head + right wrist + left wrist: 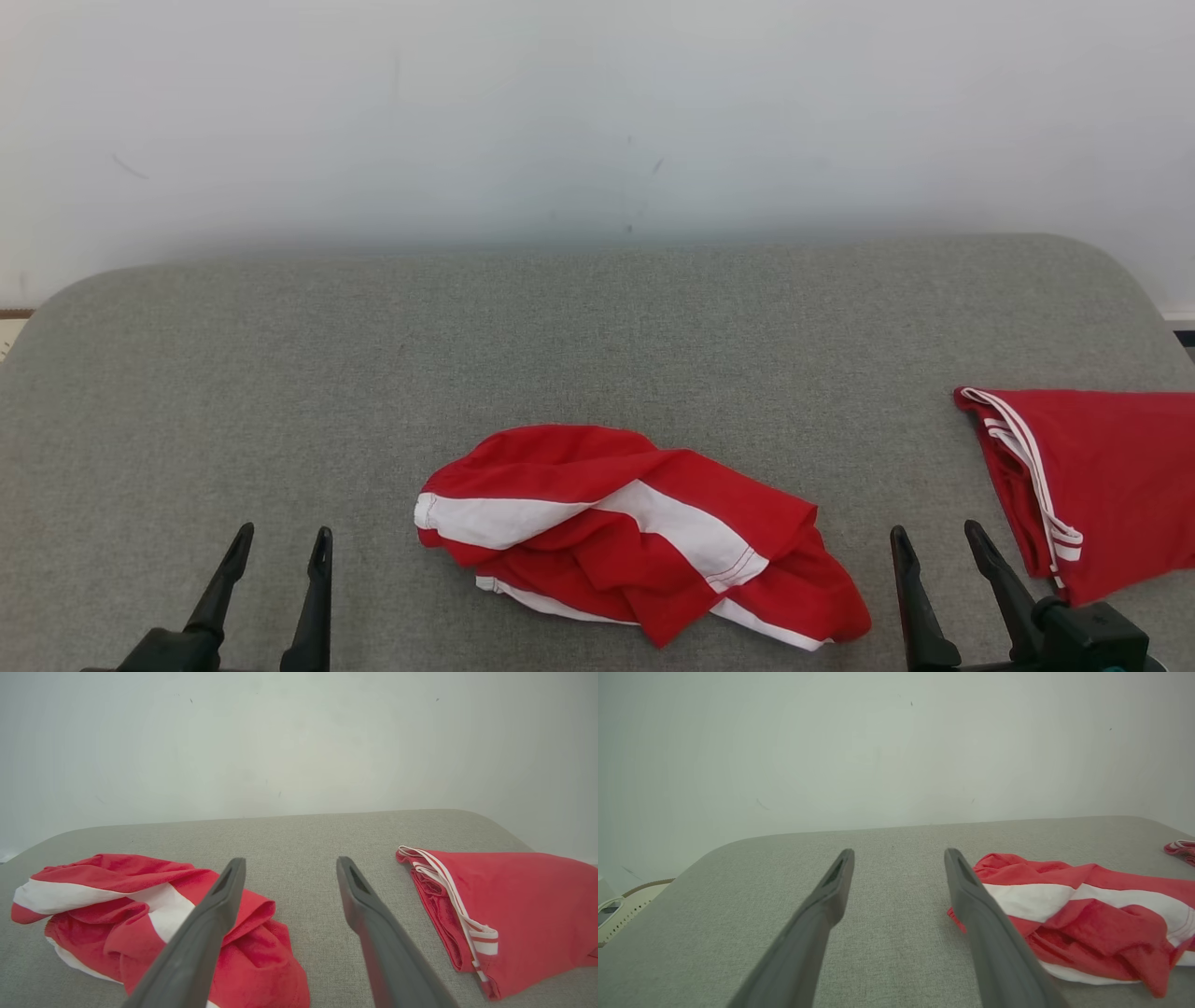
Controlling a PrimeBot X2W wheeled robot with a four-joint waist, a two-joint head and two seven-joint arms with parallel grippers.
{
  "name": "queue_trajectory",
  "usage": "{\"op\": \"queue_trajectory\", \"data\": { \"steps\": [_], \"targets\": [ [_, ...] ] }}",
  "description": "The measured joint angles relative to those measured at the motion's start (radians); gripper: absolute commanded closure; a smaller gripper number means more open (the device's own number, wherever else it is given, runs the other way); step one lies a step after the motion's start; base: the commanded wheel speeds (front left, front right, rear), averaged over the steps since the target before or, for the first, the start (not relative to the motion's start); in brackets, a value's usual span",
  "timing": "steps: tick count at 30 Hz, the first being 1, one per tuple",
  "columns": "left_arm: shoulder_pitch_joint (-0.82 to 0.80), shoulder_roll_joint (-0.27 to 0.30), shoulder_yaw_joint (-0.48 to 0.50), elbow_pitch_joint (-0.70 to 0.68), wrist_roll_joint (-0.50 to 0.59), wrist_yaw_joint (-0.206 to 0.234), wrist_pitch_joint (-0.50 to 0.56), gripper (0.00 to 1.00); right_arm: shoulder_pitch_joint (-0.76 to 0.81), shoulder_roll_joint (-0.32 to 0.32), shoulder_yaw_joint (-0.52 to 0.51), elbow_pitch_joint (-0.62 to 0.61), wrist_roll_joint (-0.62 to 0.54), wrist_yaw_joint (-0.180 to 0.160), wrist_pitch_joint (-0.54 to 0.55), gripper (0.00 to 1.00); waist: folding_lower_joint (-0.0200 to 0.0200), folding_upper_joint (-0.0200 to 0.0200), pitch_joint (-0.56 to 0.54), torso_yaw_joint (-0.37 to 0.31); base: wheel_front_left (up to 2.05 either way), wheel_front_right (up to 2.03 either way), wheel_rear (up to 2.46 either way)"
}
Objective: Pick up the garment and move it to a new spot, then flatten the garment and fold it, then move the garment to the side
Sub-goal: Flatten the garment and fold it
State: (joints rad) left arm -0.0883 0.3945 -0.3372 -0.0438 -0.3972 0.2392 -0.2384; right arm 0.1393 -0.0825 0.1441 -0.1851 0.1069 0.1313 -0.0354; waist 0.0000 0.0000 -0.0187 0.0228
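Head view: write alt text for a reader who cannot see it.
A crumpled red and white garment lies near the front middle of a grey padded table. The left gripper at lower left and the right gripper at lower right stand open and empty. A folded red garment with white trim lies at the right edge.

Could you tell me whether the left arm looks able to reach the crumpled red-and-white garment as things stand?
Probably yes: the left tool is open and empty, and only bare grey table lies between it and the crumpled garment just to its right.
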Motion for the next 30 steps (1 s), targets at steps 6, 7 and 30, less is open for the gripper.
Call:
{"op": "queue_trajectory", "data": {
  "steps": [6, 7, 30],
  "targets": [
    [-0.011, 0.000, -0.007, 0.007, -0.013, -0.015, 0.015, 0.00, 0.002, 0.003, -0.001, -0.001, 0.005, 0.000, 0.001, 0.00, 0.0000, 0.0000, 0.002, 0.001, 0.00, 0.00, 0.00],
    [-0.021, 0.002, -0.011, 0.008, -0.016, -0.022, 0.025, 0.00, 0.002, 0.004, 0.000, -0.001, 0.006, 0.000, 0.002, 0.00, 0.0000, 0.0000, 0.004, 0.002, 0.00, 0.00, 0.00],
    [-0.287, -0.039, -0.108, 0.263, -0.251, -0.275, 0.345, 0.00, -0.048, -0.011, 0.050, 0.016, 0.024, 0.000, 0.001, 0.00, 0.0001, 0.0001, 0.115, -0.055, 0.00, 0.00, 0.00]
  ]
}}
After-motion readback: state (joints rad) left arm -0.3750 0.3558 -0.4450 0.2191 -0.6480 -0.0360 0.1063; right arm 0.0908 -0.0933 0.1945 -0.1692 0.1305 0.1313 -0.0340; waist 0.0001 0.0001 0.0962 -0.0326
